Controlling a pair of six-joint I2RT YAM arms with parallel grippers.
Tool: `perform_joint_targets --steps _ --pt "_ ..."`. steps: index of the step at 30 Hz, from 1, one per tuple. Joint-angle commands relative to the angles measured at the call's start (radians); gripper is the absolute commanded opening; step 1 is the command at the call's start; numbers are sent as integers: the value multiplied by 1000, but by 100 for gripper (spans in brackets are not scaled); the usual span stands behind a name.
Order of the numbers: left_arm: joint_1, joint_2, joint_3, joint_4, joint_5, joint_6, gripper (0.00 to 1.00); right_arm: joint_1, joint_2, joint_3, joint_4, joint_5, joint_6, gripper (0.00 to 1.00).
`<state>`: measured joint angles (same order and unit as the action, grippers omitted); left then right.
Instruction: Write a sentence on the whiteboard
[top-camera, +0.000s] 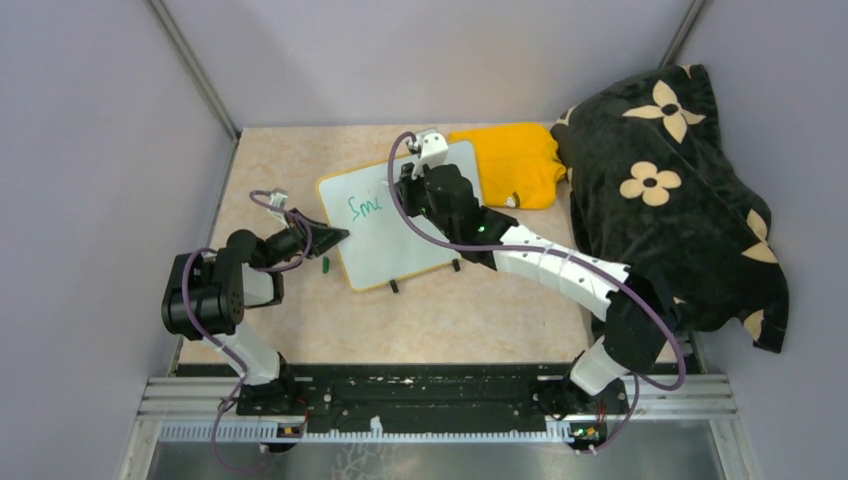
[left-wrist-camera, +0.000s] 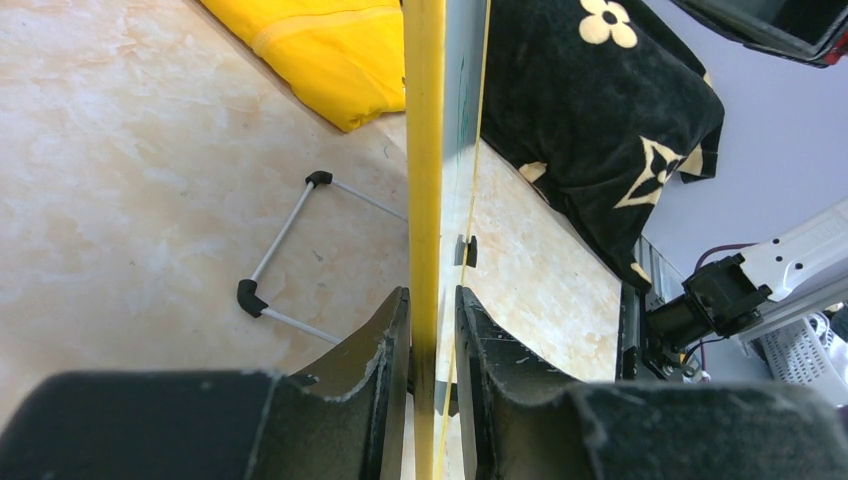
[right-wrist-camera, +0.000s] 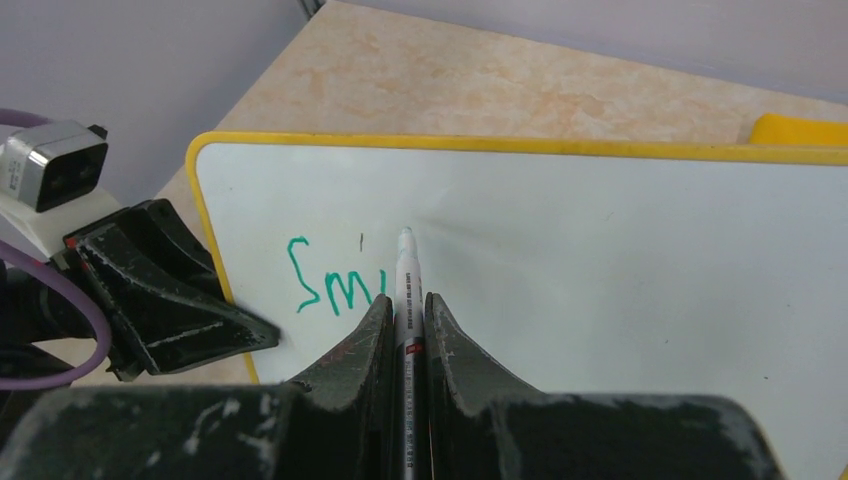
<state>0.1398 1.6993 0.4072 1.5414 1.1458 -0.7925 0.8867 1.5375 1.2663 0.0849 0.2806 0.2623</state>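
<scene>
Right tool (right-wrist-camera: 405, 300) is clamped narrow on a marker (right-wrist-camera: 407, 270). The barrel runs up between the jaws and the tip points at the whiteboard (right-wrist-camera: 620, 300). I can't tell whether the tip is touching the face.

Left tool (left-wrist-camera: 432, 295) is pinched narrow on the board's yellow rim, one jaw on each side of the edge. From the top camera it grips the board's left edge, and the right tool (top-camera: 408, 188) hangs over the upper middle of the board.

The whiteboard sits mid-surface (top-camera: 480, 310), rotated so its left corner points toward the left arm. Two black clip feet (top-camera: 393, 286) show on its near edge.

The sentence (right-wrist-camera: 335, 285) so far reads "Smi" in green, in the upper-left area of the face. The marker tip is just right of the last stroke, and a small dark tick sits above the letters.

A green cap (top-camera: 325, 265) lies on the surface just off the board's left corner, near the left tool.

The yellow cloth (top-camera: 515, 160) lies at the board's far right corner. I can't tell whether the two are touching. A black blanket with cream flowers (top-camera: 670, 190) is heaped at the right and lies behind the right arm.

The left wrist view shows a thin white wire frame with black corners (left-wrist-camera: 285, 250) on the surface beside the board's edge.
</scene>
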Motion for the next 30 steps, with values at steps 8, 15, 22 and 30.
perform_joint_targets --steps 8,15,22,30 --pt "-5 -23 15 46 12 19 29 -18 40 71 28 -15 2 0" --pt "-5 -22 15 46 12 18 29 -20 48 64 24 -12 4 0" --pt "-6 -23 15 46 13 19 29 -22 40 28 22 -6 12 0" --pt "-6 -20 16 45 13 19 29 -23 10 -44 38 -7 25 0"
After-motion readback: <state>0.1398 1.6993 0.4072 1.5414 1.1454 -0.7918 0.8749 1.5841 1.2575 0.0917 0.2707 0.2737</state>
